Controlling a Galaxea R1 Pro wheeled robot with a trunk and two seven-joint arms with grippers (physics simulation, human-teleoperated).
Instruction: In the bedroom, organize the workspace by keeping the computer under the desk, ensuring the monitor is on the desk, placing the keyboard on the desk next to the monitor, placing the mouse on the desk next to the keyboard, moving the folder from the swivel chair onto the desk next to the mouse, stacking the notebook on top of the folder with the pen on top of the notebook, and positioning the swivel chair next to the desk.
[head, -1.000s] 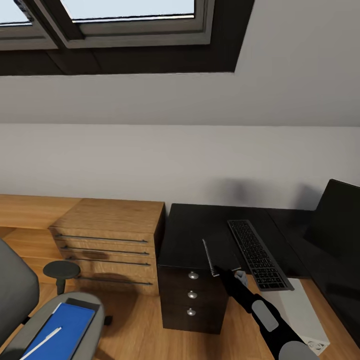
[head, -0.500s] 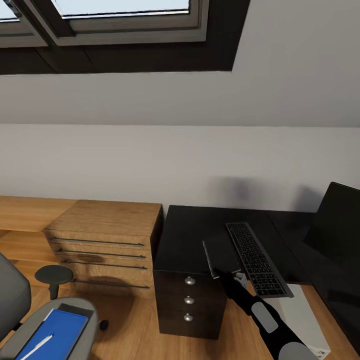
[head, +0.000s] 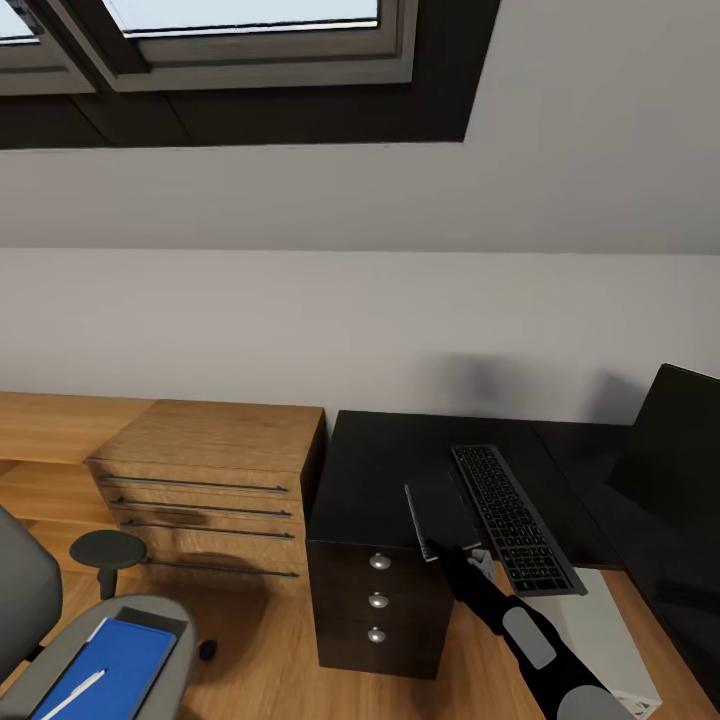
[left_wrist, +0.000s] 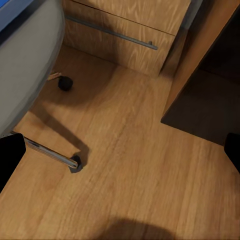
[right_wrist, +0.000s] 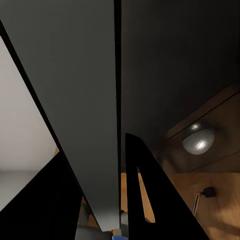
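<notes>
My right gripper (head: 467, 557) is shut on the near edge of the dark grey notebook (head: 440, 508), which is held above the black desk (head: 380, 465) just left of the black keyboard (head: 512, 517). In the right wrist view the notebook (right_wrist: 80, 95) stands as a grey slab between my black fingers (right_wrist: 142, 200). The monitor (head: 672, 450) stands at the right. Under the desk sits the light grey computer (head: 600, 620). At the lower left, the blue folder (head: 110, 662) lies on the swivel chair (head: 25, 590) with the whitish pen (head: 76, 691) on it. My left gripper (left_wrist: 120, 155) hangs open above the floor.
A low wooden chest of drawers (head: 210, 480) adjoins the desk's left end. The desk's black drawers with silver knobs (head: 378, 598) face me. Near my left gripper are the chair's chrome leg (left_wrist: 50, 154), a caster (left_wrist: 65, 82) and wooden floor (left_wrist: 135, 170).
The head camera shifted slightly a second ago, sliding the whole picture left, and has been still since. My right gripper holds the notebook above the desk.
</notes>
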